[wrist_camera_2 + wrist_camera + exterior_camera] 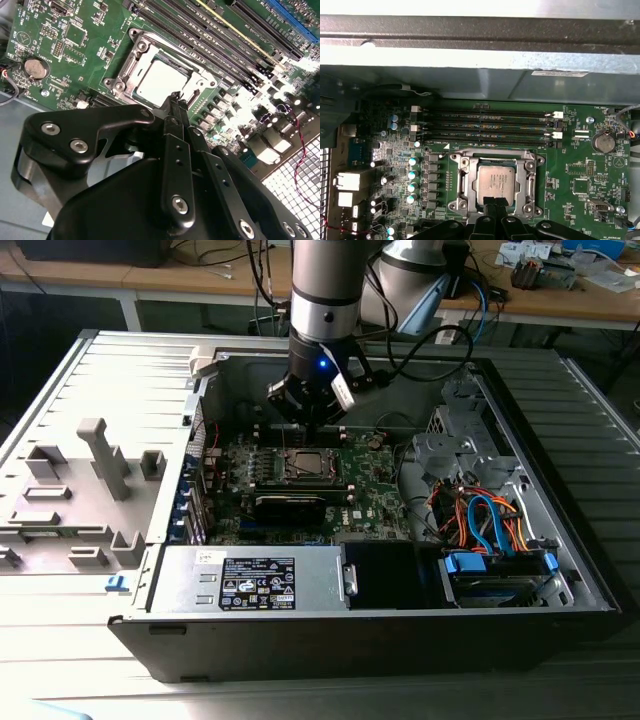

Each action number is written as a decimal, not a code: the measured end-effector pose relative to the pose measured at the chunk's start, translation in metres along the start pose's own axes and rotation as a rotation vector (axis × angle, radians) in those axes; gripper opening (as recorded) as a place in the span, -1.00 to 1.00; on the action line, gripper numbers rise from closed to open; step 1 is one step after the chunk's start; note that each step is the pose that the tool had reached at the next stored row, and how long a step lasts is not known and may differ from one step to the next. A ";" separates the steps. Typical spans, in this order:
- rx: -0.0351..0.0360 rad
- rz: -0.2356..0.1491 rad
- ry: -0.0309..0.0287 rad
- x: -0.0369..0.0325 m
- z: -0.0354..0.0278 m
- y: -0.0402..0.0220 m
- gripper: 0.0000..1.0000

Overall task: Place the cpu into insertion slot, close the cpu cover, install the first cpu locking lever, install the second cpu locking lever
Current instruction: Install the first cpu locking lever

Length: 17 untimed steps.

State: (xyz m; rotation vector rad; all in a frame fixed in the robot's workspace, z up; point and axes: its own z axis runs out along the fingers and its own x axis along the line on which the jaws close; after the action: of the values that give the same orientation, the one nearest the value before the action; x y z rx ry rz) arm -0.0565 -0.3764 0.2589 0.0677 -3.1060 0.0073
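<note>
The small square silvery-topped cpu (495, 182) lies seated in the black-and-metal-rimmed insertion slot (456, 206) on the green motherboard (570, 170), and the dull silver windowed cpu cover (470, 182) lies flat around it. The black gripper (176, 97) hangs just above the chip's edge, its fingers pinched together on nothing. Long black memory slots (485, 125) run beside the socket. A printed white label (258, 582) marks the grey power supply on the near side.

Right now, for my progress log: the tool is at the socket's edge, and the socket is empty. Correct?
No: the socket holds the cpu, as the first wrist view shows. The tool is at the socket's edge.
</note>
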 end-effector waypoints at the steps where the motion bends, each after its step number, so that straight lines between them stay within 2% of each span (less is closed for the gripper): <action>1: 0.0000 0.000 0.0000 0.0000 -0.0001 0.0000 -0.79; 17: 0.0000 0.000 0.0000 0.0002 -0.0044 0.0000 -0.79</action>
State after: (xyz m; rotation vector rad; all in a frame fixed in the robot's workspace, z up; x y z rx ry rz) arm -0.0565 -0.3764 0.2633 0.0676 -3.1060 0.0073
